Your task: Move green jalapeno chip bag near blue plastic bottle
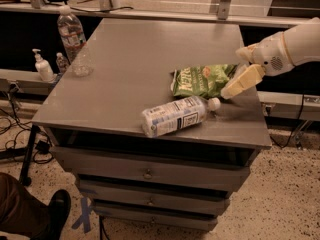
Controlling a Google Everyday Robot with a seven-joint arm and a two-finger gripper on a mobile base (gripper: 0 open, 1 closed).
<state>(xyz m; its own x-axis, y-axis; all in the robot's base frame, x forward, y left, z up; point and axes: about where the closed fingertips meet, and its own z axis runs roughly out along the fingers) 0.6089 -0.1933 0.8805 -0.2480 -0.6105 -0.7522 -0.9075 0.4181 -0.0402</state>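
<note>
Nearest the front edge of the grey metal counter point(125, 69), the clear plastic bottle with white cap and pale blue-white label point(174, 116) lies on its side, cap pointing right. Just behind it, close to the cap end, the small crinkly green jalapeno chip bag point(200, 80) lies flat on the counter. By my reading the bag is already near the bottle, and little seems left beyond drawing clear. The cream-coloured pincer point(241, 82) reaches in from the right and meets the bag's right end; it is open and has released the bag. Far back left stands a taller clear ribbed water bottle point(71, 34).
</note>
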